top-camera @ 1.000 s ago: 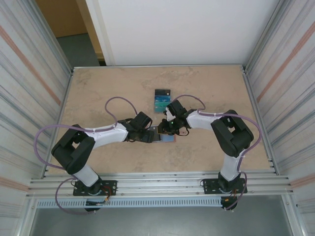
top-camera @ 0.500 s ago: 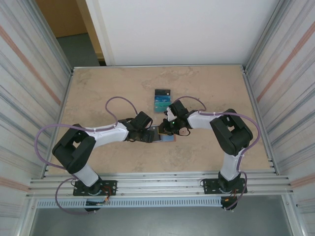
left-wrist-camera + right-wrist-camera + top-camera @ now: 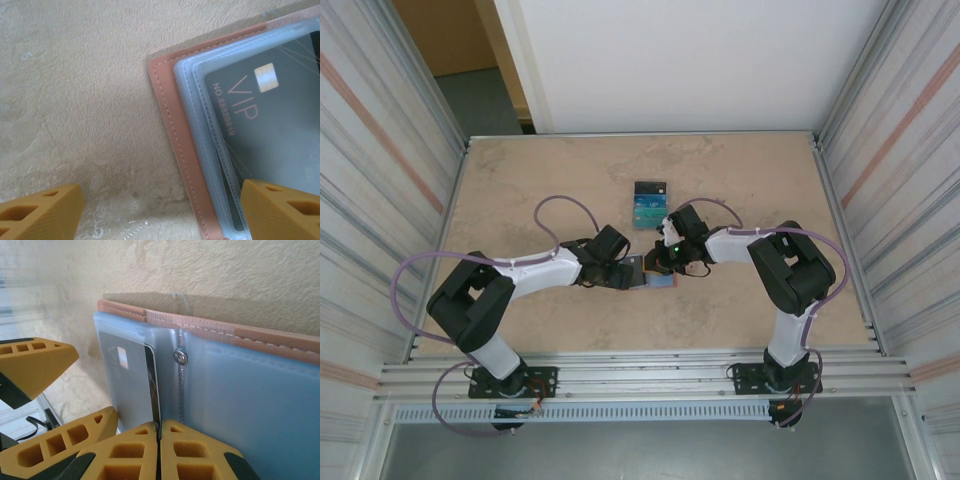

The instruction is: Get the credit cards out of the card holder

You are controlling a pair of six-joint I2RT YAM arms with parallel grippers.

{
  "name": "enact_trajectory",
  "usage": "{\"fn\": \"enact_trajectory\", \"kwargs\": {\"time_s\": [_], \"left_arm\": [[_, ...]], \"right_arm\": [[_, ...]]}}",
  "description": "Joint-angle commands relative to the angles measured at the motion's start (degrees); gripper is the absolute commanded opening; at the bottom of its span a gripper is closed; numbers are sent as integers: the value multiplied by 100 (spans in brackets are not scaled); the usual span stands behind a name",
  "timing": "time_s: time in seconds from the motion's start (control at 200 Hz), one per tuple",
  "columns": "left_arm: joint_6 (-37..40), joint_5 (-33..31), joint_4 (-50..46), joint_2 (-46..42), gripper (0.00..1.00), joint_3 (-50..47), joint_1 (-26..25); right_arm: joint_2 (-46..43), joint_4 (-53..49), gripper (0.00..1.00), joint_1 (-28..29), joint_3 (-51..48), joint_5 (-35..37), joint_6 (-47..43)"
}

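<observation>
I find the card holder (image 3: 642, 275) lying open and flat on the table (image 3: 540, 180), its long axis running away from the fingertips of my left hand (image 3: 620, 276). That hand is open, one finger (image 3: 280, 207) over the holder's clear pocket and the other over bare table. My right hand (image 3: 159, 440) is closed, pinching the near edge of a dark card (image 3: 151, 385) partly in its pale blue pocket. The card's length runs along the fold, pointing at those fingers. Three loose cards (image 3: 647, 203) lie beyond the right hand.
</observation>
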Motion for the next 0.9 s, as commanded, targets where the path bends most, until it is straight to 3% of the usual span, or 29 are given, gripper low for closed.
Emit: {"fn": "enact_trajectory", "kwargs": {"time_s": [0.0, 0.892], "left_arm": [[-76, -134, -413, 143, 83, 41, 56], [-42, -204, -536, -82, 83, 58, 82]], "right_arm": [[-10, 117, 7, -64, -122, -108, 109], [-160, -111, 5, -258, -265, 135, -47]]}}
